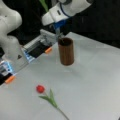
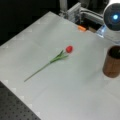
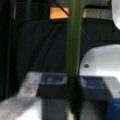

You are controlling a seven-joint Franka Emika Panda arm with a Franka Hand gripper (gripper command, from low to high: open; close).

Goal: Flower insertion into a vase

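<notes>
While a red tulip [image 1: 40,88] lies apart, the tool [image 1: 59,33] grips a green stem [image 3: 73,40] above the vase [image 1: 66,51].

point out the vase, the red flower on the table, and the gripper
vase [image 1: 66,53]: front view, side wall.
red flower [image 2: 69,49]: front view, red bloom.
gripper [image 1: 59,35]: front view, fingertips just above the vase mouth.

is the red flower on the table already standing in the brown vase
No: in a front view the red flower lies flat on the white table, well apart from the vase.
</notes>
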